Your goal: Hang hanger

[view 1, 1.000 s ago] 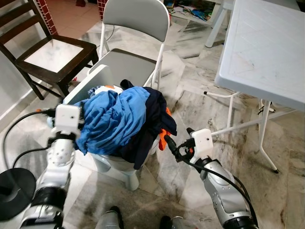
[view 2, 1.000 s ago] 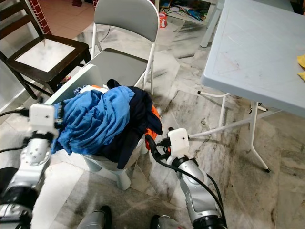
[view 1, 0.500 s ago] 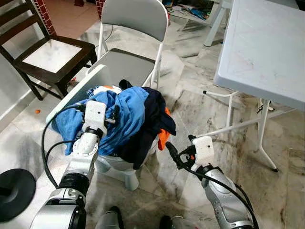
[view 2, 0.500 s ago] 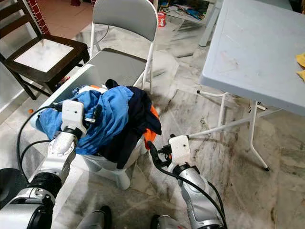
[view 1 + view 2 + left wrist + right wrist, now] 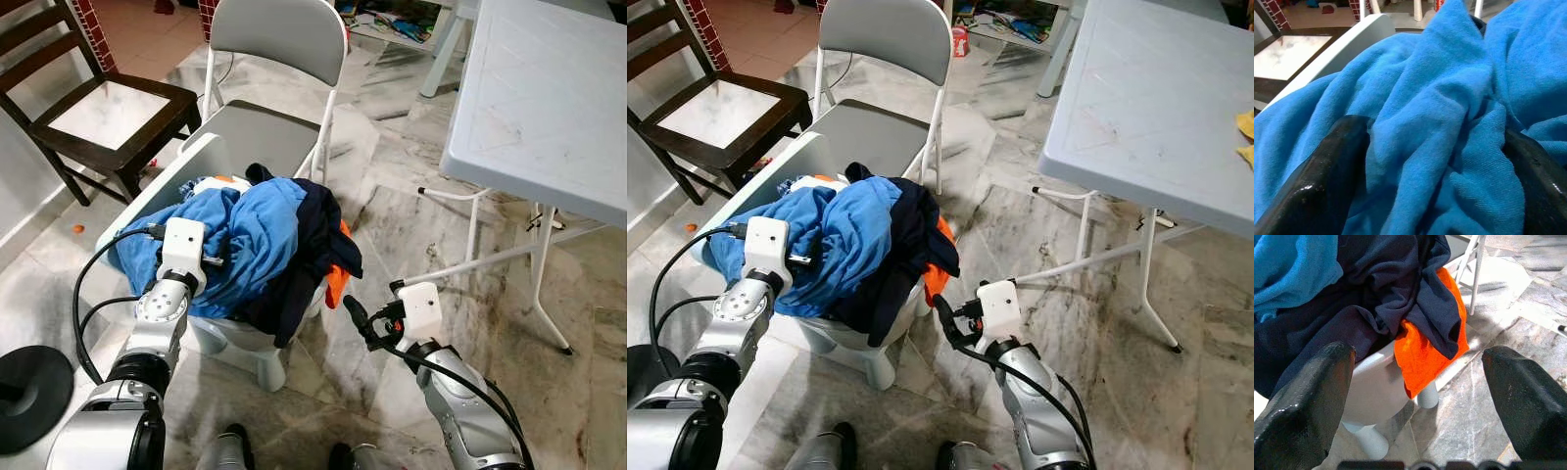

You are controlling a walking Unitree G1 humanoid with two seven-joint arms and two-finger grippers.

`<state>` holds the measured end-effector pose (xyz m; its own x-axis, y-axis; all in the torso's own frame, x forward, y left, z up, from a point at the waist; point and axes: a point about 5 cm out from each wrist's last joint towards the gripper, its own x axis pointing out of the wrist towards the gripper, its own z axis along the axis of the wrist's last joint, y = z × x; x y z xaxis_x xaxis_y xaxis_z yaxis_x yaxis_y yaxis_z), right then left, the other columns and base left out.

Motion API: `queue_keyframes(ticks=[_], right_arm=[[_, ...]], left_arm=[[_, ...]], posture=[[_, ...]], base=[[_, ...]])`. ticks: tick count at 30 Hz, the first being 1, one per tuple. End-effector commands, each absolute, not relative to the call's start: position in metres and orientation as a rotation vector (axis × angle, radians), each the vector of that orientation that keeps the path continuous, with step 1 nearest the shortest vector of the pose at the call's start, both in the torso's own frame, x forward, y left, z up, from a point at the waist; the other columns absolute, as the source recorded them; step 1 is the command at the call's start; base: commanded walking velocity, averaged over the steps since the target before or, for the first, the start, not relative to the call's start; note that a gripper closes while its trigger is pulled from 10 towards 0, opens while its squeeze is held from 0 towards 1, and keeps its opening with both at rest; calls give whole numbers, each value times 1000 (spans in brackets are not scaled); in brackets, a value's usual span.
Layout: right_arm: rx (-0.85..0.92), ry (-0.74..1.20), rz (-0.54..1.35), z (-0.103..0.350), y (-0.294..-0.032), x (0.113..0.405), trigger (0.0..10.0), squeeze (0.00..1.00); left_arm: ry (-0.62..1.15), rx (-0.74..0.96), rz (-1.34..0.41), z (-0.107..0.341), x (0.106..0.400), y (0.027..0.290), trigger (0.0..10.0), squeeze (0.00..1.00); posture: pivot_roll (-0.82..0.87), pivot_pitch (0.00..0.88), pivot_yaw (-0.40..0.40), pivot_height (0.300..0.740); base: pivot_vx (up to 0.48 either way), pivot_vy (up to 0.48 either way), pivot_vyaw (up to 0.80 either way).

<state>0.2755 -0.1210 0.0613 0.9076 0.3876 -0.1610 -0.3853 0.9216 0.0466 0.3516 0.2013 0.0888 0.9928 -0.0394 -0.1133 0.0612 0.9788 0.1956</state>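
Note:
A white laundry basket stands on the floor, heaped with a blue cloth, a navy garment and an orange piece hanging over its right side. My left gripper is pressed into the near-left side of the blue cloth. In the left wrist view its fingers stand wide apart, open, with a blue fold bulging between them. My right gripper hovers open beside the basket's right side, a little short of the orange piece, holding nothing. I see no hanger.
A grey folding chair stands right behind the basket and a dark wooden chair at the far left. A white plastic table with thin legs is on the right. A black round base lies on the marble floor at my lower left.
My left arm swung in from the basket's left side onto the blue cloth, then drew back a little toward its near edge. My right gripper drifted slightly lower and right.

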Motion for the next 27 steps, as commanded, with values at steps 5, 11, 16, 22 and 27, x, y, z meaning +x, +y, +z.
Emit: queue_keyframes(ticks=[5,11,16,22,27], right_arm=[[20,170,372,59,-122,279,10000,0],[13,146,405,65,-111,285,10000,0],[-3,149,408,64,-115,287,10000,0],[-8,151,406,64,-115,288,10000,0],[-3,149,408,63,-113,288,10000,0]], left_arm=[[96,199,-35,89,349,210,0,0],[87,181,-3,88,346,217,0,0],[91,174,7,86,344,219,0,0],[83,165,4,85,343,217,0,0],[46,182,41,89,342,223,0,0]], posture=[[44,167,-31,740],[42,171,-33,740],[46,174,-43,740],[49,180,-42,740],[50,182,-34,740]], base=[[0,0,0],[0,0,0],[0,0,0],[0,0,0],[0,0,0]])
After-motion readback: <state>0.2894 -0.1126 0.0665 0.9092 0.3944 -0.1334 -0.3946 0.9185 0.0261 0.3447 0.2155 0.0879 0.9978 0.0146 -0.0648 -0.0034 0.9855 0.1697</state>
